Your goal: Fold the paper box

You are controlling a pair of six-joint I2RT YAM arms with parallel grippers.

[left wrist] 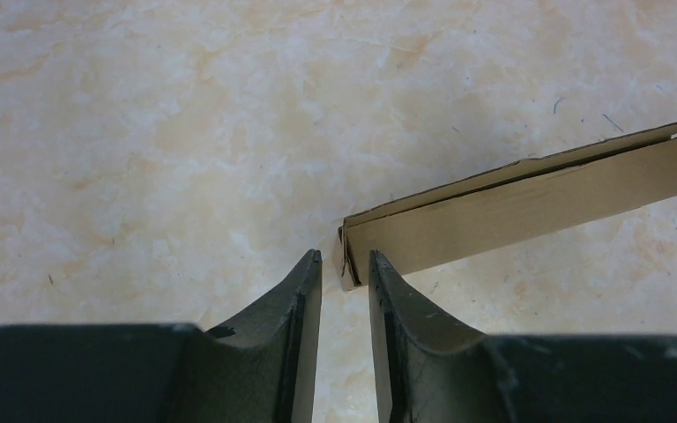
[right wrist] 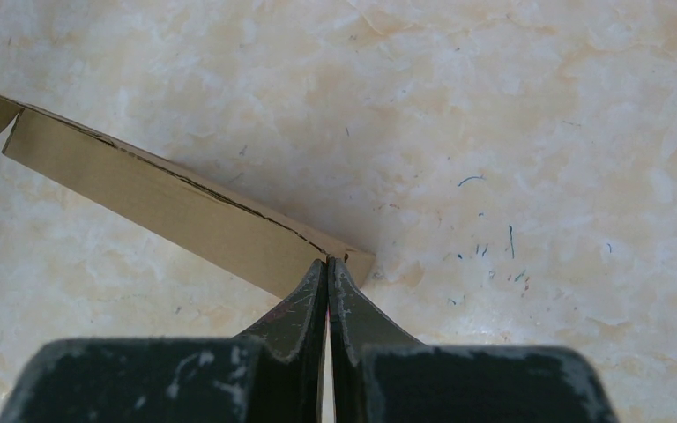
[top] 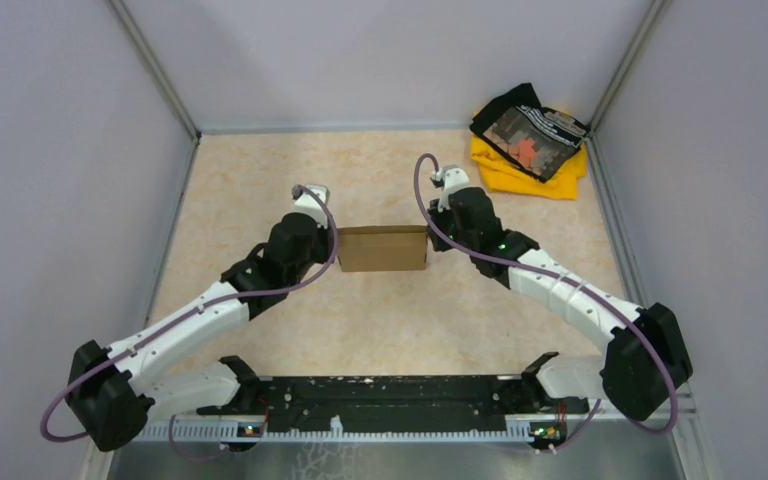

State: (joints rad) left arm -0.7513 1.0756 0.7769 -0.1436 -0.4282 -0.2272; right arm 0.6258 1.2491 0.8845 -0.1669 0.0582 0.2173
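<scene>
The paper box is a plain brown cardboard box lying closed and flat at the middle of the table, between my two arms. My left gripper is at its left end. In the left wrist view this gripper is slightly open with the box's end corner between the fingertips. My right gripper is at the box's right end. In the right wrist view this gripper is shut, its tips touching the end corner of the box.
A yellow and black cloth pile lies in the far right corner. Grey walls enclose the table on the left, back and right. A black rail with the arm bases runs along the near edge.
</scene>
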